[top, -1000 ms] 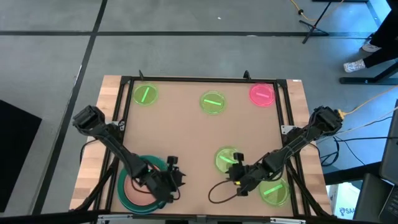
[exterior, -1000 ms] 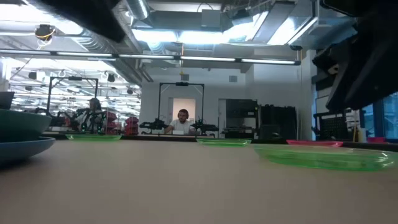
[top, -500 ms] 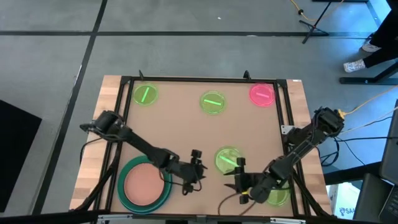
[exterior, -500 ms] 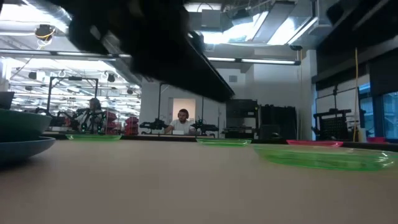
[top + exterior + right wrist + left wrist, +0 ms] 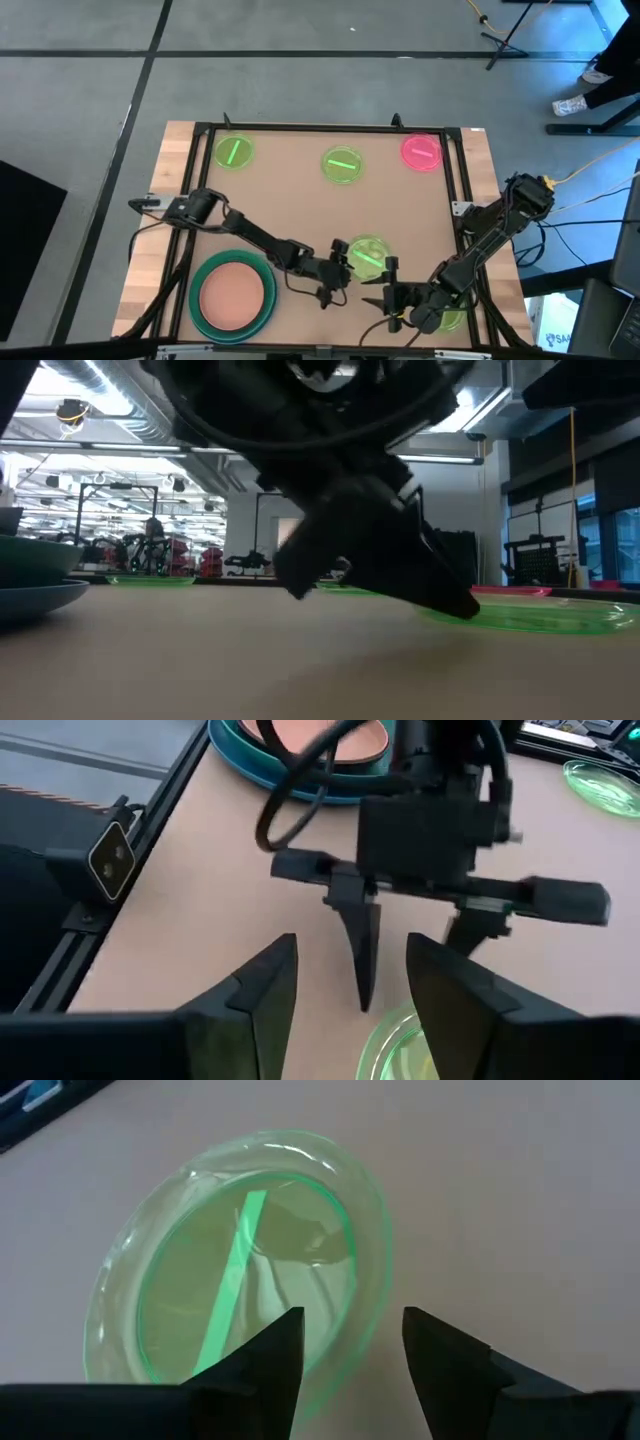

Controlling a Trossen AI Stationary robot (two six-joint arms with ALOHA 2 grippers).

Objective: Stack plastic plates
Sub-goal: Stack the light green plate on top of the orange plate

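Since a second ago your left gripper (image 5: 338, 272) has swung away from the stacked salmon-pink plate (image 5: 234, 291) to the near-centre small neon-green plate (image 5: 235, 1270), fingers parted over its rim, holding nothing. Your right gripper (image 5: 390, 296) waits just beside it, fingers spread and empty, partly covering another neon-green plate (image 5: 450, 318).

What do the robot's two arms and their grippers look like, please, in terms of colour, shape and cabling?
Both arms are dark, slender and jointed. The left gripper has a boxy black body with a crossbar and two tapered black fingers, and a black cable loops off it. The right gripper matches, with wedge-shaped black fingers. The right arm's base shows yellow-orange wiring.
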